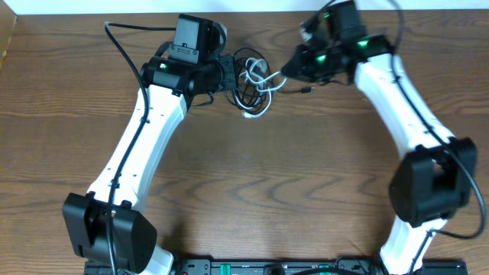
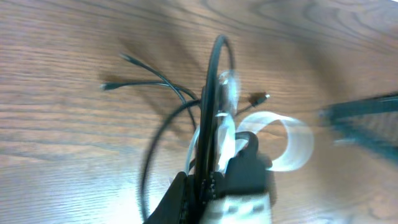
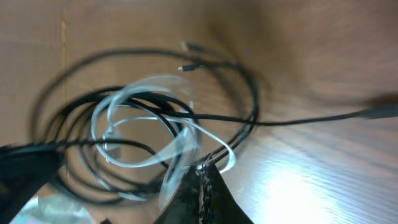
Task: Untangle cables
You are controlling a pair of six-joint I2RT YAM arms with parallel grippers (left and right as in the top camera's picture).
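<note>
Wood table (image 1: 252, 176) below, left gripper (image 1: 229, 76) and right gripper (image 1: 287, 70) are both clamping shut on the cables (image 1: 258, 86) between them, and the right one letting go looks next.

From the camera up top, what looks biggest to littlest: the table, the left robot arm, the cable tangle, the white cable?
1. table
2. left robot arm
3. cable tangle
4. white cable, only part of the tangle
The arm sits nearer the camera, yet its lead looks safe.
</note>
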